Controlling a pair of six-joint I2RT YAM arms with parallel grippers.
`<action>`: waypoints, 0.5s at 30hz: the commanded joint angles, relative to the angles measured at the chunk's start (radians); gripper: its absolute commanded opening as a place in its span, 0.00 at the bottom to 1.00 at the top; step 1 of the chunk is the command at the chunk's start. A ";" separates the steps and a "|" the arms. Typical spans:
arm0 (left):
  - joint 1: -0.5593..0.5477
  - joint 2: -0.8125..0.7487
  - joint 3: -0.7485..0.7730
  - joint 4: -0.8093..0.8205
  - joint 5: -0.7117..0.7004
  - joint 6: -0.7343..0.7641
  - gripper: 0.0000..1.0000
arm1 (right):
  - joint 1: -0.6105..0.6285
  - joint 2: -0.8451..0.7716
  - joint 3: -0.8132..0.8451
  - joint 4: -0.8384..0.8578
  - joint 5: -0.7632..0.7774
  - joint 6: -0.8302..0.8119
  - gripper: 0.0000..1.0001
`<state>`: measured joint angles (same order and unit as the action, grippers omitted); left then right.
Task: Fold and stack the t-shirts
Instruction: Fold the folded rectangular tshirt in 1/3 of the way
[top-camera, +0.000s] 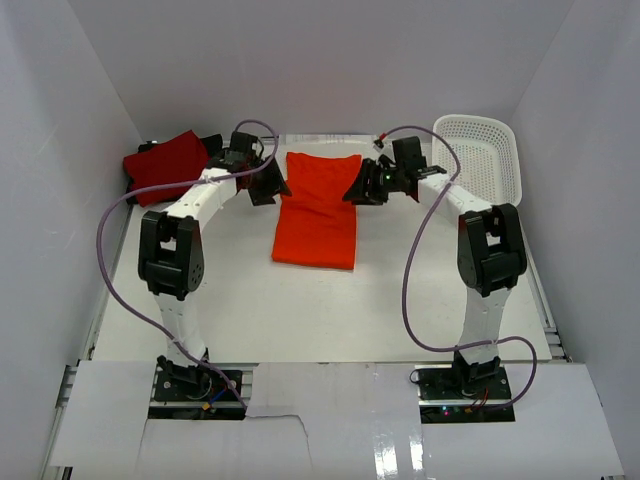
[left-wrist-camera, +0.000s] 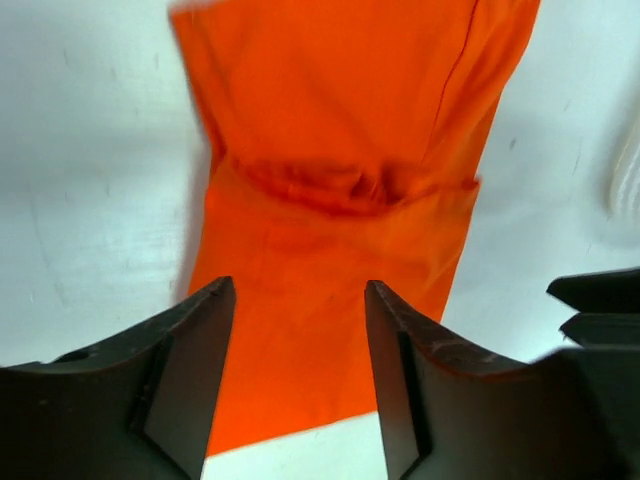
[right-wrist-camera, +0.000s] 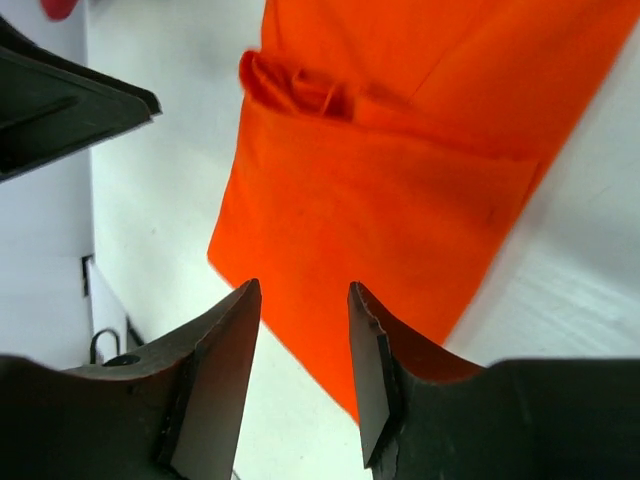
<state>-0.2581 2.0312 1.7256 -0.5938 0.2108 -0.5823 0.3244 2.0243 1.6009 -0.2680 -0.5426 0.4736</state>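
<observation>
The bright orange t-shirt (top-camera: 318, 208) lies folded into a long strip in the middle of the table, its far end beyond both grippers. It fills the left wrist view (left-wrist-camera: 340, 200) and the right wrist view (right-wrist-camera: 400, 190), with a creased fold across it. My left gripper (top-camera: 272, 188) is open and empty, above the strip's far left edge (left-wrist-camera: 300, 300). My right gripper (top-camera: 362, 190) is open and empty at the far right edge (right-wrist-camera: 303, 300). The crimson red t-shirt (top-camera: 165, 165) lies folded at the far left, on a black t-shirt (top-camera: 212, 144) that barely shows.
A white perforated basket (top-camera: 483, 155) stands at the far right corner. White walls close in the table on three sides. Purple cables (top-camera: 110, 250) loop from both arms.
</observation>
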 joint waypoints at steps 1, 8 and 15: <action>0.003 -0.192 -0.179 0.118 0.128 0.044 0.63 | 0.001 -0.088 -0.168 0.241 -0.178 0.075 0.46; 0.003 -0.380 -0.579 0.360 0.350 0.033 0.00 | 0.067 -0.061 -0.309 0.420 -0.267 0.148 0.08; -0.016 -0.451 -0.724 0.466 0.438 0.058 0.00 | 0.122 0.048 -0.242 0.515 -0.295 0.210 0.08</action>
<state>-0.2653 1.6382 1.0264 -0.2344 0.5678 -0.5514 0.4362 2.0258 1.2957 0.1478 -0.7975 0.6487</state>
